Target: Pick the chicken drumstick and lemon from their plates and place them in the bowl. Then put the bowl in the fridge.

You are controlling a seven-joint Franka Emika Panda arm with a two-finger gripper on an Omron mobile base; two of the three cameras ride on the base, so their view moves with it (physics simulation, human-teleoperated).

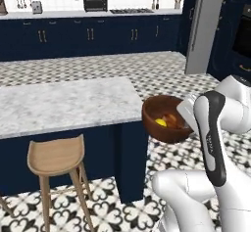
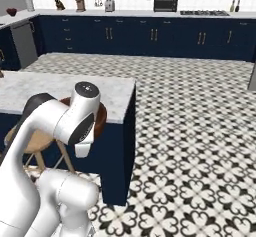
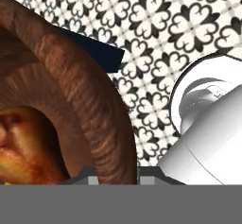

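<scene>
The dark reddish-brown bowl [image 1: 164, 121] hangs in the air just off the right end of the island, above the floor. Inside it lie the yellow lemon [image 1: 161, 122] and the golden-brown chicken drumstick [image 1: 172, 121]. My gripper [image 1: 186, 112] is shut on the bowl's right rim. In the hand view the thick wooden rim [image 3: 80, 90] runs down between my fingertips [image 3: 88, 175], with the drumstick [image 3: 23, 145] close on the left. From the right base view a sliver of the bowl [image 2: 102, 117] peeks out behind my arm. The fridge's grey door [image 1: 207, 28] stands at the far right. The plates are out of view.
The marble island counter [image 1: 63, 104] lies left of the bowl, with a wooden stool [image 1: 54, 157] at its front. Navy cabinets [image 1: 88, 35] line the back wall. Open patterned floor [image 2: 200, 131] stretches between the island and the fridge.
</scene>
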